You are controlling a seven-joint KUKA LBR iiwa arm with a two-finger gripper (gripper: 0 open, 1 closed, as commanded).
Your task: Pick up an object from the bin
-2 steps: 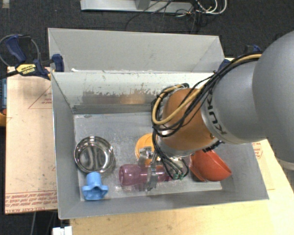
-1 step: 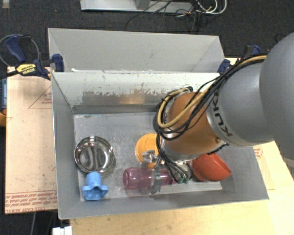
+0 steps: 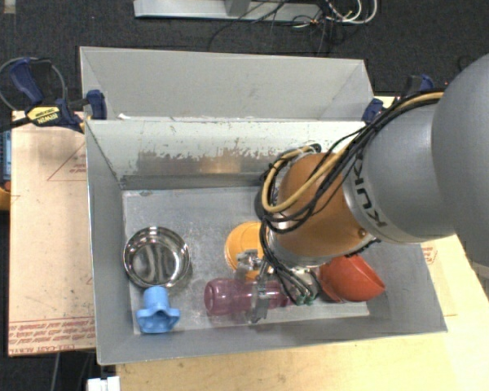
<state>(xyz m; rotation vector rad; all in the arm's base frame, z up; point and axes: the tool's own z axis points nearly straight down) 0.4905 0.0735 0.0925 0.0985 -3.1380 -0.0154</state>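
Where "KU" (image 3: 365,199) shows, gripper (image 3: 257,298) overhangs cup (image 3: 226,297).

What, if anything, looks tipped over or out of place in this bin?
The pink cup lies on its side by the near wall, next to the gripper; the steel bowl sits upright.

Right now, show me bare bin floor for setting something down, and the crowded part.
Free: the floor strip between the back wall and the steel bowl. Crowded: the front row, blue piece, pink cup, pincer, red bowl.
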